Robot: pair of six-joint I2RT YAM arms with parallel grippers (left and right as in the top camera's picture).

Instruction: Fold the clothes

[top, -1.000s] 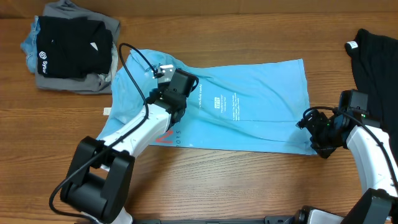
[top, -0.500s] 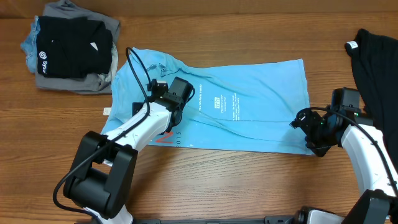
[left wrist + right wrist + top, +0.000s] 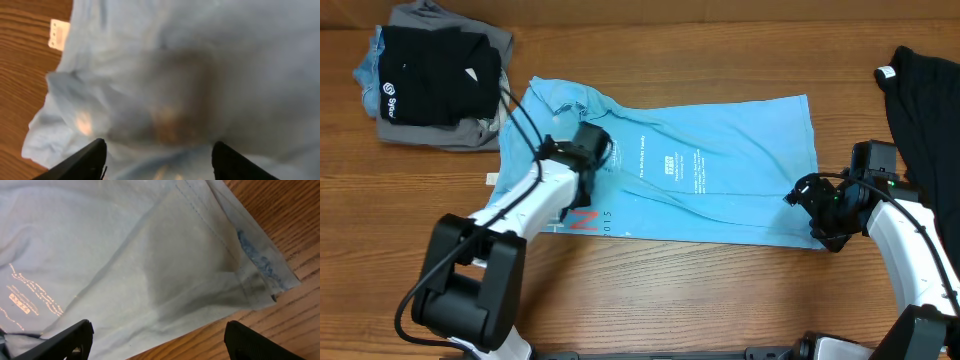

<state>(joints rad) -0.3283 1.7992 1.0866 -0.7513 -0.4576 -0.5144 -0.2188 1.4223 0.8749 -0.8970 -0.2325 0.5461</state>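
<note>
Left hand (image 3: 159, 145): the two fingers are held well apart and nothing is clasped between them.
Under the left hand: rumpled light blue cloth is seen, darkened by the hand's shadow; whether the fingertips touch it cannot be told.
Left hand's place: it is set over the left part of the light blue T-shirt (image 3: 720, 190), just far of the coral-red lettering (image 3: 582, 222).
Right hand (image 3: 159, 326): the fingers are spread wide and nothing is gripped.
Under the right hand: the stitched hem and the near right corner of the T-shirt are seen, lying flat on the wood.
T-shirt: it is spread out across the middle of the counter (image 3: 720, 300), with its hem to the right, its small chest print (image 3: 682, 168) about mid-cloth, and its left end bunched.
Loose label (image 3: 492, 180): a small white label is seen just beside the shirt's left edge.
Black garment (image 3: 925, 90): it is laid at the far right edge of the counter, apart from the T-shirt, with a white tag (image 3: 887, 72) at its far left corner.
Folded pile (image 3: 435, 85): a stack is kept at the far left corner, apart from the T-shirt, with a black piece bearing a white logo on top and grey and blue cloth beneath.
</note>
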